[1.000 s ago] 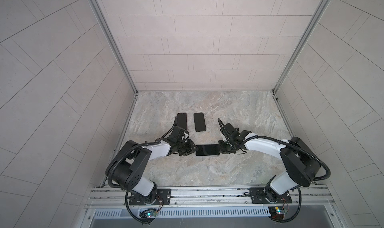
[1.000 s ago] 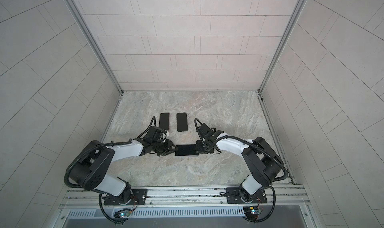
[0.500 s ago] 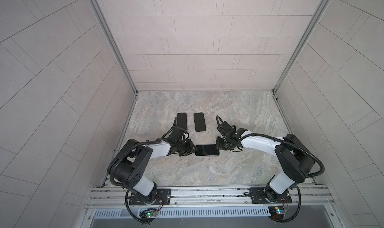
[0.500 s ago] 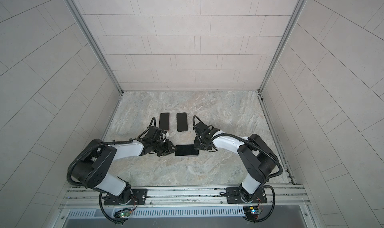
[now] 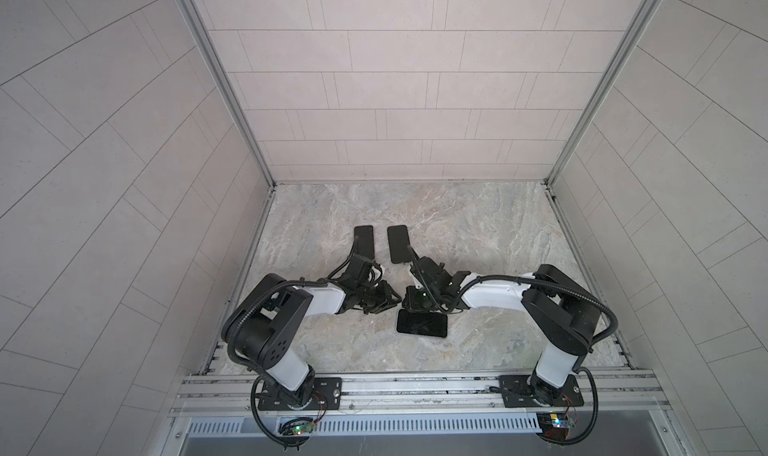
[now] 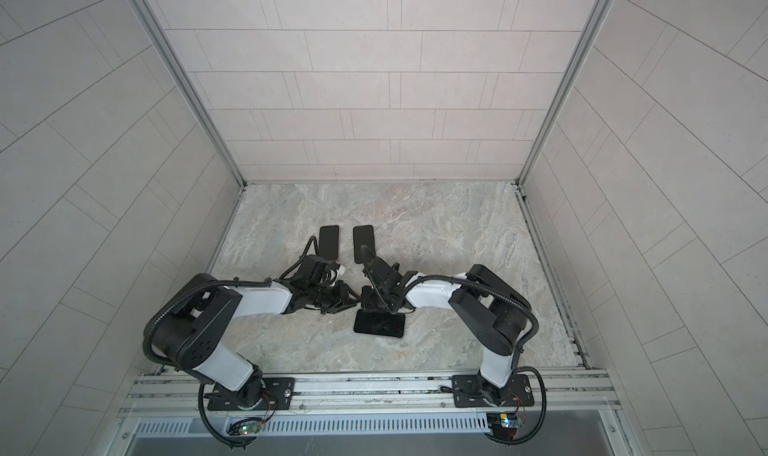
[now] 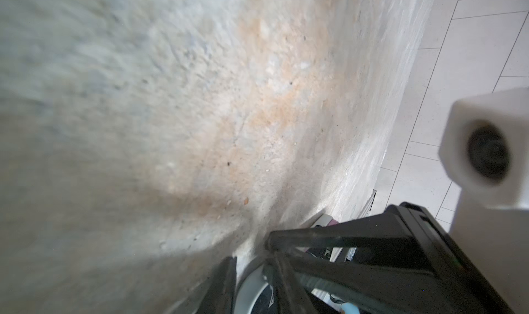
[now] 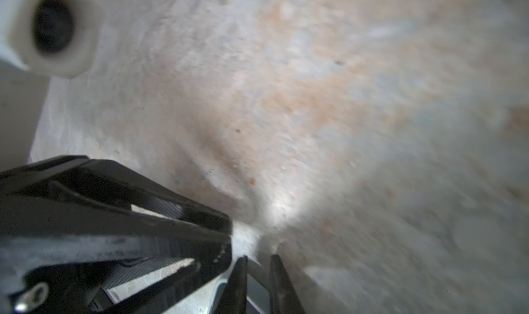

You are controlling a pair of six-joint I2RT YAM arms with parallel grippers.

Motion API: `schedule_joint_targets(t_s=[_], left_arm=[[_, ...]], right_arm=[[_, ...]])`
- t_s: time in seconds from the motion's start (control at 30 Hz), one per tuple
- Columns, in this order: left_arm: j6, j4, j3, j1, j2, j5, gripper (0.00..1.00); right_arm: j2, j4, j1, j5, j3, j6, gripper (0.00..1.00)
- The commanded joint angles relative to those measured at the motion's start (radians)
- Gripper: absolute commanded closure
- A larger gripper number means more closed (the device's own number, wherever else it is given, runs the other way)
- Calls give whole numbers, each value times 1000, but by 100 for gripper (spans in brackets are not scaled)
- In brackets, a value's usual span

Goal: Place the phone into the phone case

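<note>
The phone [image 5: 422, 324] lies flat on the surface [image 5: 490, 233] near the front rail, its long axis running side to side. The right jaws sit just behind its far edge, parted a little, gripping nothing I can see. The left jaws, also partly open and empty, hang off its rear left corner. The right arm [image 5: 494, 296] is nearer. Farther back lie a dark slab [image 5: 364, 242] and a second slab [image 5: 399, 244]; which is the case I cannot tell.

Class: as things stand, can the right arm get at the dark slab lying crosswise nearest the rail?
Probably yes: the right pincer hangs behind the slab, nothing lies between them, and the left pincer stands aside.
</note>
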Motion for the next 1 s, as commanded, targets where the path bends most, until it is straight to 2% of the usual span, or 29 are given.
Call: schedule_joint_targets(t_s=[0.0, 0.17, 0.33, 0.43, 0.5, 0.6, 0.77, 0.97], left_arm=[[6, -39, -20, -1, -13, -24, 70], [62, -159, 2, -1, -84, -71, 66], [115, -301, 10, -7, -176, -106, 62], [97, -304, -14, -42, -202, -113, 61], [77, -301, -28, -91, -212, -136, 59], [37, -269, -54, -154, -217, -166, 58], [4, -215, -94, -179, -203, -184, 58], [3, -197, -83, -185, -171, -179, 58]], right_arm=[[-15, -294, -31, 111, -16, -54, 69], [-175, -431, -91, 182, 60, -129, 60], [-343, -553, -107, 210, 32, -128, 61], [-451, -486, -99, 125, -112, -19, 69], [-523, -376, -77, 67, -233, 94, 74], [-586, -270, -23, 51, -355, 210, 76], [-622, -184, 28, 62, -431, 297, 76], [-616, -121, 36, 47, -454, 324, 78]])
